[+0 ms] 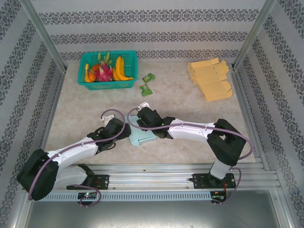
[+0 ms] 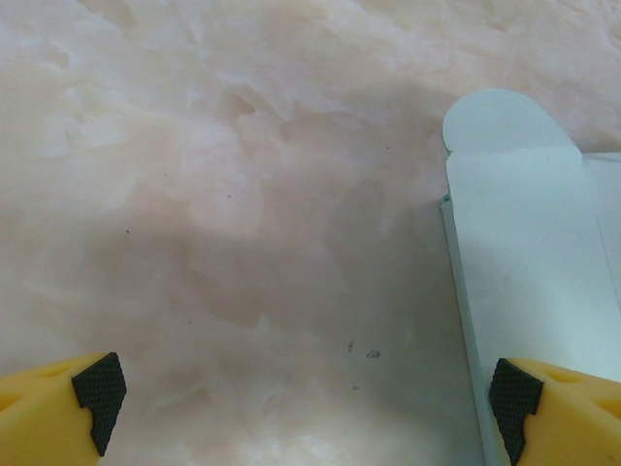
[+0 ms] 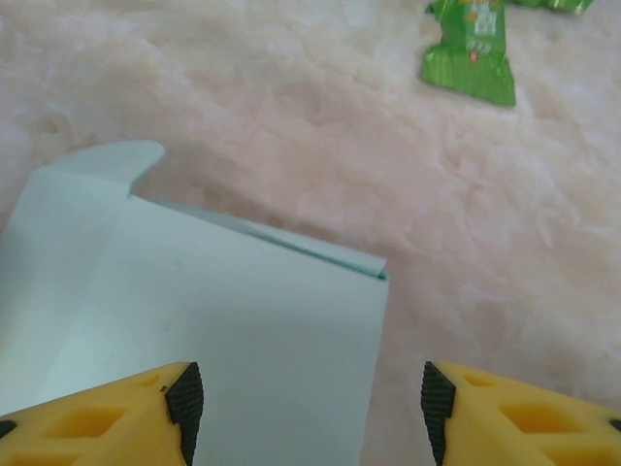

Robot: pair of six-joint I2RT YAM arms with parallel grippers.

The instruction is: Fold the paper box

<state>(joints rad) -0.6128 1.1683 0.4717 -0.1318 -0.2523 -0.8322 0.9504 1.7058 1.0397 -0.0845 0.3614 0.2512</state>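
Just ahead of the two arms, near the middle of the marbled table (image 1: 190,109), the pale blue-green paper box (image 1: 142,137) lies flat, with a rounded flap showing at one end in both wrist views. The left gripper (image 1: 124,130) sits at the box's left side. In its wrist view, the left gripper (image 2: 306,393) has its jaws spread wide over bare tabletop and holds nothing. One yellow finger (image 2: 543,408) overlaps the edge of the box (image 2: 524,262).

The right gripper (image 1: 140,118) reaches across from the other side, above the far end of the box. From its wrist camera, the right gripper (image 3: 310,398) also stands parted, hanging over the box (image 3: 213,301) with nothing clamped between the pads. One finger is above the sheet and the other is just beyond its edge.

A green packet (image 3: 471,53) lies farther out on the table, well apart from the box. From above there are two such packets (image 1: 148,77) (image 1: 145,89), set between the box and a teal basket (image 1: 107,85) holding bananas (image 1: 121,69) and a dragon fruit (image 1: 103,72). A stack of flat yellow boxes (image 1: 209,78) rests at the far right corner. Purple cables (image 1: 111,113) loop over both arms.
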